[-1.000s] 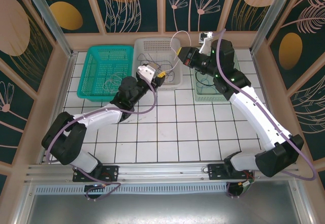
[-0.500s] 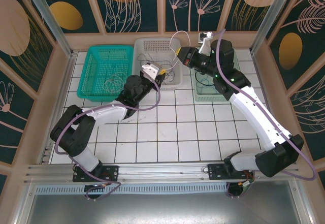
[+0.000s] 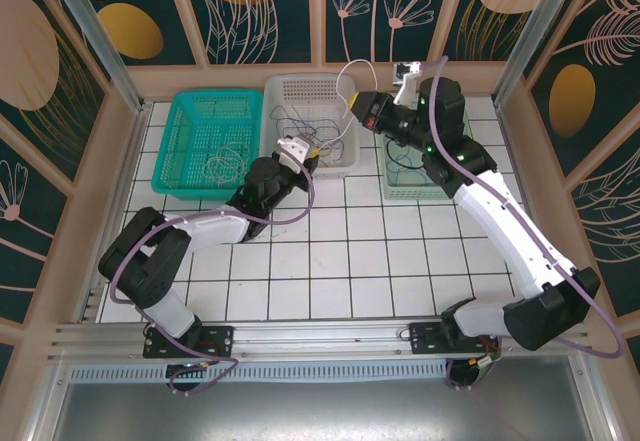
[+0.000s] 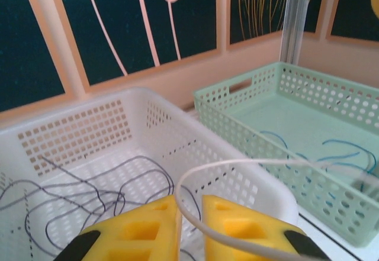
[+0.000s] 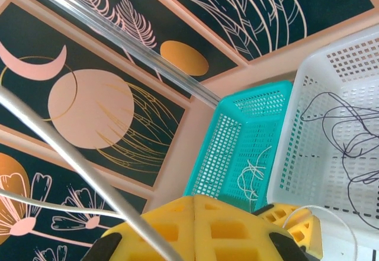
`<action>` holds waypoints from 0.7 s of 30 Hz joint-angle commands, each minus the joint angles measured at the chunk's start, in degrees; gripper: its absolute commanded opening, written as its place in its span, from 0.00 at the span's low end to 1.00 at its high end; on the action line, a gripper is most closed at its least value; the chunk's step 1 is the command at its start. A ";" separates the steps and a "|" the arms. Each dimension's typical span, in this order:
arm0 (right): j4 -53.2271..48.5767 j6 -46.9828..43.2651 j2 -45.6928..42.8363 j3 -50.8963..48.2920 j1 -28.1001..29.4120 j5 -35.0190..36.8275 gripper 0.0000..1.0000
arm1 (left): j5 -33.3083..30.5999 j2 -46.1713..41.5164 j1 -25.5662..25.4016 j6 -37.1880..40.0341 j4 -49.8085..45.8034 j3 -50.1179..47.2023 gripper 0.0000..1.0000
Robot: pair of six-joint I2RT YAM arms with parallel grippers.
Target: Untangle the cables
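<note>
A pale cable (image 3: 341, 73) loops up from my right gripper (image 3: 358, 111), which hangs over the white basket's (image 3: 300, 89) right side. In the right wrist view that gripper (image 5: 194, 199) is shut, and the pale cable (image 5: 59, 145) slants across close to the lens. My left gripper (image 3: 313, 149) sits at the basket's front edge. In the left wrist view its jaws (image 4: 190, 200) stand a slim gap apart, with the pale cable (image 4: 237, 162) curving down through the gap and over the right finger. Dark cables (image 4: 89, 184) lie tangled in the white basket (image 4: 77, 131).
A teal basket (image 3: 205, 111) at the back left holds pale cables (image 5: 251, 175). A pale green basket (image 4: 237, 119) to the right of the white one holds thin bluish cables (image 4: 343, 148). Wooden walls close in the back and sides. White tiles stretch in front of the baskets.
My left gripper has moved down at the white basket's front edge, and its jaws have narrowed around the pale cable. The right arm has barely moved.
</note>
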 commanded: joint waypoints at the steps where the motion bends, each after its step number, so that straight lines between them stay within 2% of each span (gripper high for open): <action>1: 1.94 0.94 -2.58 0.37 -0.81 -0.36 0.00 | -1.03 -0.10 -0.37 -1.01 -0.89 -1.46 0.14; 5: 1.99 1.27 -2.73 -0.42 -1.18 -0.64 0.00 | -0.66 -1.62 -0.35 -2.17 -1.22 -2.98 0.14; 9: 1.98 1.50 -2.73 -0.64 -1.69 -0.71 0.00 | -0.81 -5.16 -0.36 -3.15 0.15 -5.64 0.22; 10: 2.11 1.63 -2.66 -0.72 -1.80 -0.86 0.00 | -1.33 -6.08 -0.30 -3.24 0.63 -6.38 0.26; 11: 2.24 1.87 -2.55 -0.80 -1.97 -1.02 0.00 | -2.29 -7.27 -0.37 -3.40 1.59 -7.48 0.38; 12: 2.48 2.19 -2.49 -0.89 -2.08 -1.15 0.00 | -3.12 -8.60 -0.37 -3.52 3.13 -8.72 0.42; 19: 3.85 3.74 -2.36 -1.78 -2.34 -2.25 0.00 | -2.25 -13.64 -0.43 -0.94 11.29 -12.38 0.62; 21: 3.93 3.83 -2.42 -1.87 -2.34 -2.30 0.00 | -2.44 -12.91 -0.47 0.73 12.22 -11.65 0.63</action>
